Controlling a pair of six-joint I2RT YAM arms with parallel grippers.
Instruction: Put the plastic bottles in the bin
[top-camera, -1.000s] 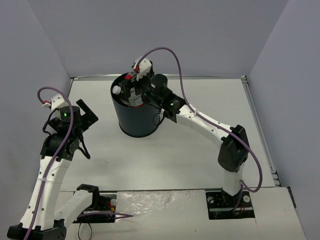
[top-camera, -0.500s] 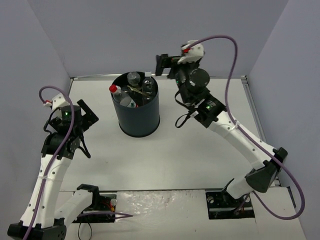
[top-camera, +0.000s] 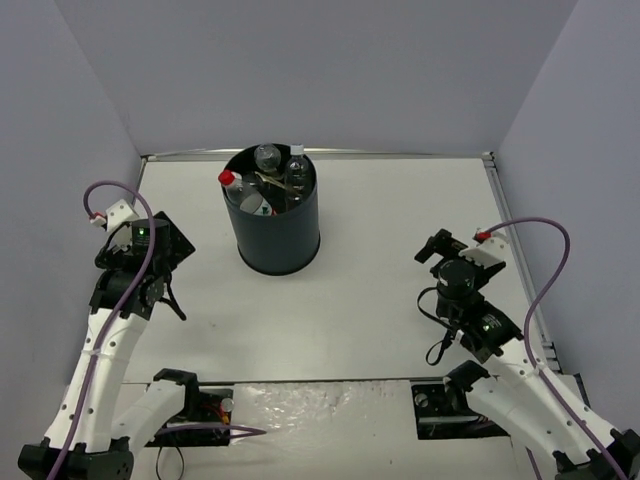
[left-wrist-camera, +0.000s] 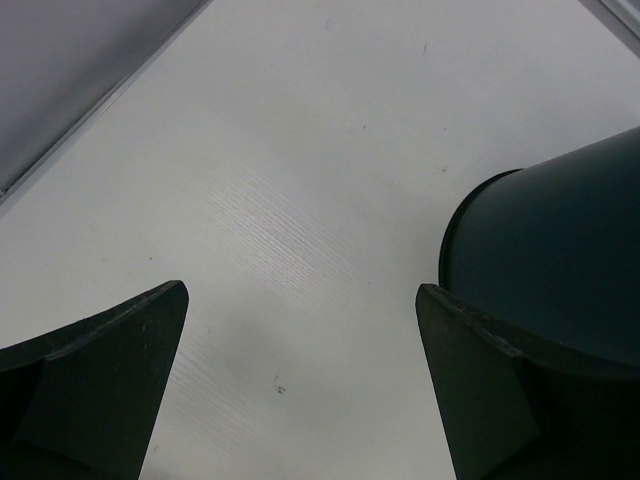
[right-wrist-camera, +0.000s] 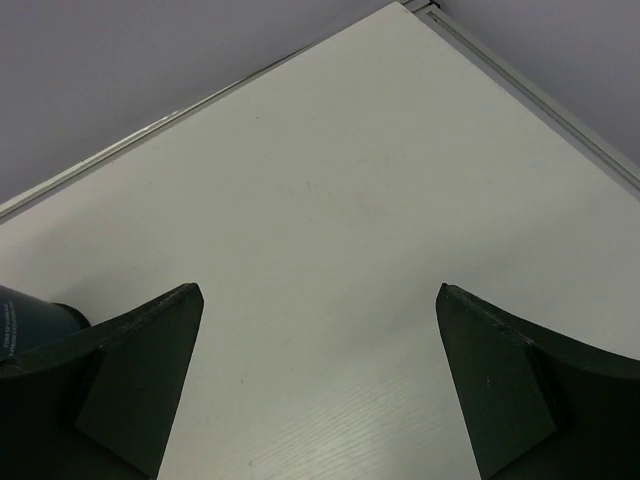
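Observation:
The black bin (top-camera: 272, 240) stands at the back middle of the table. Inside it lie several bottles: a red-capped one (top-camera: 228, 179) at the left rim, a clear round one (top-camera: 267, 156) at the back and a slim clear white-capped one (top-camera: 296, 165) at the right. The bin's wall also shows in the left wrist view (left-wrist-camera: 560, 250) and a sliver of it in the right wrist view (right-wrist-camera: 25, 318). My left gripper (top-camera: 172, 243) is open and empty, left of the bin. My right gripper (top-camera: 437, 247) is open and empty, well to the right of the bin.
Grey walls enclose the table on the left, back and right. The table's right rail (top-camera: 515, 250) is close to the right arm. A cable loops over each arm.

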